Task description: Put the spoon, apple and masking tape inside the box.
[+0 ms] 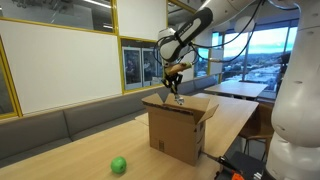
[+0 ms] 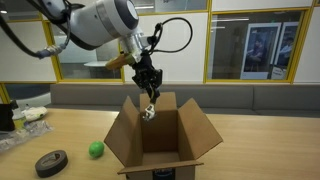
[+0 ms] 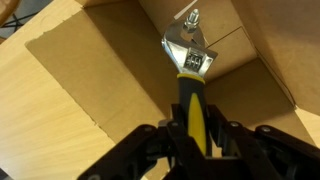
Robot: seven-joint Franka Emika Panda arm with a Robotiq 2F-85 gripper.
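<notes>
I've got the gripper (image 2: 149, 96) clamped on the wrench (image 3: 187, 60) above the box (image 2: 165, 145); apple (image 2: 96, 149), masking tape (image 2: 51, 162) remain on counter (image 2: 262, 137).

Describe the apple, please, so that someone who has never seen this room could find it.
Find the big open cardboard box on the wooden table. Beside it lies the apple, between the box and a dark roll of tape. It alone is small, round and bright green.
</notes>
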